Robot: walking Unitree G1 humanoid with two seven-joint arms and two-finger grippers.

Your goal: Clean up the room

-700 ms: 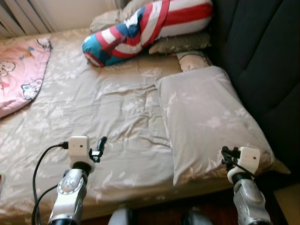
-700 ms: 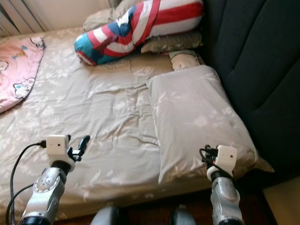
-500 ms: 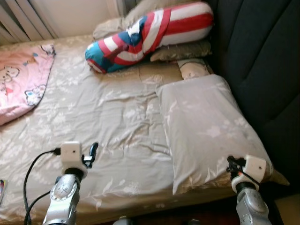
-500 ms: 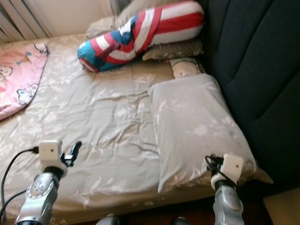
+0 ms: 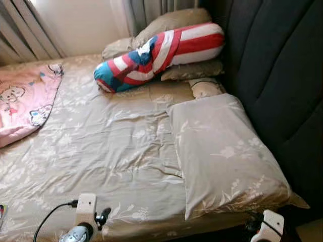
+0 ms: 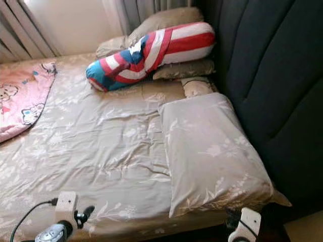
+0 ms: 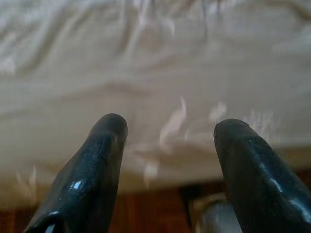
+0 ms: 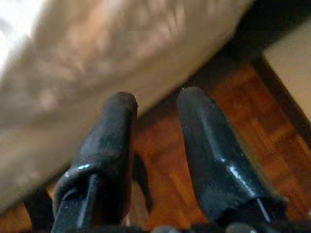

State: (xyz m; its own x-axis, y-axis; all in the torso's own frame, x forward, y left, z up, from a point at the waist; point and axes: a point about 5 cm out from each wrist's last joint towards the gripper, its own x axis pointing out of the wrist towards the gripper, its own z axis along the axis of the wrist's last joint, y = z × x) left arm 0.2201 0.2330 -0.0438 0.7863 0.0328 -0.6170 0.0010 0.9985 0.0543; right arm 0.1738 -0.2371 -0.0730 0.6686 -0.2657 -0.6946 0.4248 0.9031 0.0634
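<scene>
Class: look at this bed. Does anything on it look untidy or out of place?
Yes. A pink blanket lies bunched at the bed's far left edge, and the sheet is wrinkled mid-bed. The striped bolster rests slanted across the pillows.

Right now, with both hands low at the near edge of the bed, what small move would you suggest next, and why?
Probably raise the right hand toward the near corner of the large pillow. That pillow lies flat along the dark headboard with its corner overhanging the bed edge, and the right hand is open just below it, holding nothing. The left hand is open too, facing the sheet.
</scene>
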